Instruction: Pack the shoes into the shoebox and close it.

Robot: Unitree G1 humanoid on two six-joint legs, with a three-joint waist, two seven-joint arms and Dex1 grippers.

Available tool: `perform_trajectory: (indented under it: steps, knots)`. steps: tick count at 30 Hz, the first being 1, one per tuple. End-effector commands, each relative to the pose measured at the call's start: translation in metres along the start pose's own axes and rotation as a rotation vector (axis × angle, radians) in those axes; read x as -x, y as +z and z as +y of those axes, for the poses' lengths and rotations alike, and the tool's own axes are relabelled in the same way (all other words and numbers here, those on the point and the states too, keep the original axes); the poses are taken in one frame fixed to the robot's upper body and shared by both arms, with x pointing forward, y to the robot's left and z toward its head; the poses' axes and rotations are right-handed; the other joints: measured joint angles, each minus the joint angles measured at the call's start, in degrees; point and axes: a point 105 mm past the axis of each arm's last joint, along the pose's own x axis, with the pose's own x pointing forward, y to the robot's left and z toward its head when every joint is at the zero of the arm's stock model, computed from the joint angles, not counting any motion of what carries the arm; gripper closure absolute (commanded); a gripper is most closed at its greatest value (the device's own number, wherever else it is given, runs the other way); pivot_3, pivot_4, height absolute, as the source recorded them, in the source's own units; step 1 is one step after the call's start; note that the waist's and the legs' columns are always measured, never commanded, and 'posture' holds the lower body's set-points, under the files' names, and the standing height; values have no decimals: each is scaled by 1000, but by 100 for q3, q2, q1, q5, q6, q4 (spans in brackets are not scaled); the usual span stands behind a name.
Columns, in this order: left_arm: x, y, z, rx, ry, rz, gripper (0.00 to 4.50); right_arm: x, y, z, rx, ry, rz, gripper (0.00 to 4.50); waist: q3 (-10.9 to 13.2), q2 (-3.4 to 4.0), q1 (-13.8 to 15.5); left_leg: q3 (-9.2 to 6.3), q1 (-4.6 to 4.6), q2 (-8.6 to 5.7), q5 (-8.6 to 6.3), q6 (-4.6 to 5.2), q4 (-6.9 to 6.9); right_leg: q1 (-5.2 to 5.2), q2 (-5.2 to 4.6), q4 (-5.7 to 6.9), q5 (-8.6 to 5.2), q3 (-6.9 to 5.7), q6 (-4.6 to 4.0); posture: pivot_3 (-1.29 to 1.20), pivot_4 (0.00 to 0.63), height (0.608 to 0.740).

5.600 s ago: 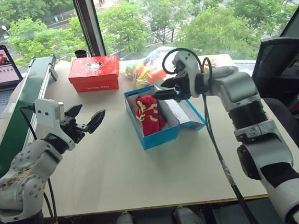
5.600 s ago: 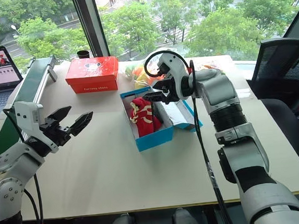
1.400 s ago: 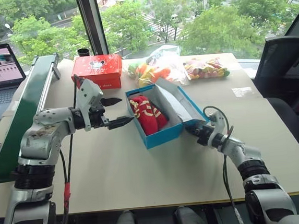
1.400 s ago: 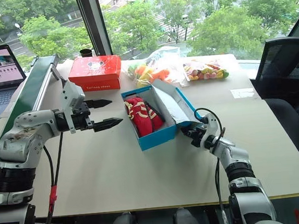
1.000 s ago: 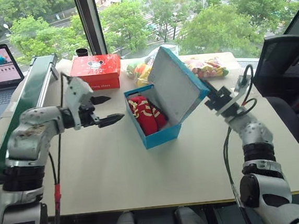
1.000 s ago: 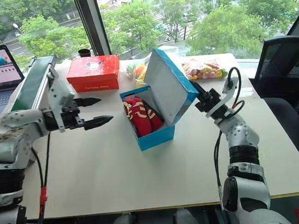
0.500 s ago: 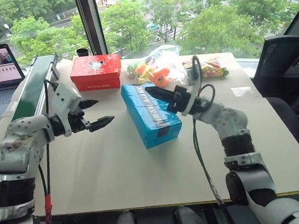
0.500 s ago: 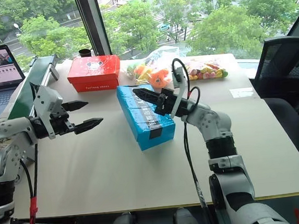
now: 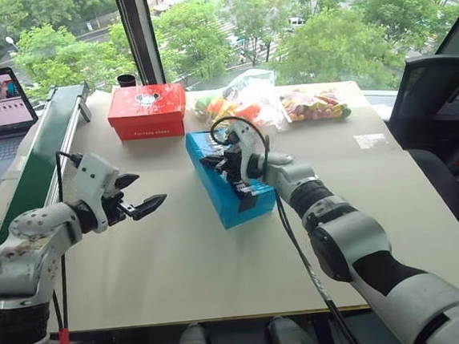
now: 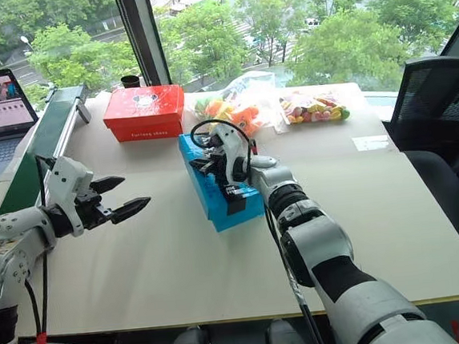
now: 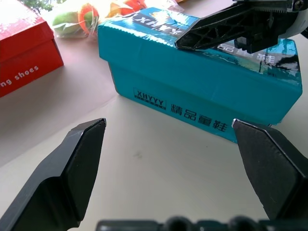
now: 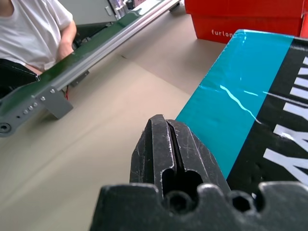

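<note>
Sitting in the middle of the table [image 9: 181, 265], the blue shoebox [image 9: 218, 197] has its lid [image 10: 197, 159] down flat on top. The shoes are hidden inside, so I cannot see them. The box's long side runs from the far left to the near right, with its short end facing the near edge of the table.

The right gripper [image 10: 206, 163] rests on top of the lid, near the far end of the box. Its two black fingers are pressed tight together and hold nothing. In the right wrist view they lie just over the lid's left edge. This arm is right at the box, so it is the nearer one by far.

The left gripper [image 9: 139, 197] hangs over the bare table to the left of the box, well apart from it. Its fingers are spread wide and empty, and they point toward the box's long left side.

The lid looks shut, or very close to it. I think the next move is a small push down on the lid by the right gripper, to make sure it sits all the way down.

Behind the shoebox are a red box [image 9: 146, 112] and clear bags of toys [image 9: 244, 106].
</note>
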Motion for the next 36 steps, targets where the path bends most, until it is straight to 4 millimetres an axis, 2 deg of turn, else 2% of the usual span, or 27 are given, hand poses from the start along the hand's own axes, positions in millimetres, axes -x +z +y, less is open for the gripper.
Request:
perform_trajectory:
  steps: [1,5,7,9,11,13,16,18,21,23,26,32,35,36]
  knots:
    - [5,29,-3,-50,15,-111,0,3,-58,14,213,47,229,4464,-23,-3,9,0,6,0,0,-1,0,5,0,2,0,-1,0,0,150,739]
    - [1,29,-12,-44,-12,-115,0,-1,-53,18,233,59,215,4464,-29,-7,7,1,99,0,-3,-6,-9,100,-1,-17,-4,-1,-2,0,150,739]
    - [-2,28,-14,-41,-21,-118,0,-1,-46,16,219,45,180,4464,-31,-7,2,1,108,1,-3,-6,-11,105,-1,-15,-7,-1,-4,0,150,739]
    - [-5,28,-16,-40,-30,-121,0,-1,-28,11,146,32,98,4464,-31,-7,2,0,108,1,-3,-5,-12,102,-1,-10,-8,0,-7,0,150,739]
    - [-8,28,-18,-34,-40,-129,0,3,2,5,-23,54,-52,4464,-30,-7,5,0,104,1,-3,-5,-12,100,-1,-11,-7,-1,-7,0,150,739]
    - [-9,30,-20,-30,-50,-149,0,15,31,-4,-112,98,-187,4464,-28,-7,3,0,93,1,-3,-5,-11,94,-1,-14,-7,-1,-7,0,150,739]
    - [-9,32,-23,-22,-79,-176,0,45,61,-20,-110,127,-302,4464,-18,-1,9,0,76,1,-3,-5,-14,78,-1,-15,-6,-1,-8,0,150,739]
    - [-9,33,-23,-16,-88,-190,0,62,72,-22,-83,138,-325,4464,-17,1,38,-1,58,1,-3,-6,-17,63,-1,-17,-7,-2,-7,0,150,739]
    - [-11,32,-23,-35,-99,-195,0,99,83,-22,-11,137,-325,4464,-17,1,53,-2,9,1,-3,-6,-9,14,-1,-12,-6,-3,-7,0,150,739]
    - [-12,29,-23,-60,-99,-198,0,118,75,-21,41,107,-275,4464,-17,1,62,-2,-11,0,-3,-6,-6,-5,-1,-7,-6,-3,-7,0,150,739]
    - [-11,24,-22,-57,-85,-221,0,143,47,-22,72,54,-163,4464,-17,1,70,-1,-11,0,-3,-6,-4,-4,-1,-11,-6,-3,-7,0,150,739]
    - [-4,-4,-28,17,-35,-227,0,203,-12,-22,-48,-89,-27,4464,-17,1,49,1,-11,0,-3,-5,-3,-3,-2,-16,-7,2,-7,0,150,739]
    - [-4,-26,-24,29,47,-197,0,221,-36,-26,-154,-200,-50,4464,-17,1,41,1,-5,1,-3,-5,1,4,-2,-15,-7,3,-7,0,150,739]
    - [-5,-33,-23,40,69,-190,0,225,-51,-24,-176,-226,-25,4464,-17,1,40,1,-4,0,-3,-4,1,4,-1,-15,-6,4,-7,0,150,739]
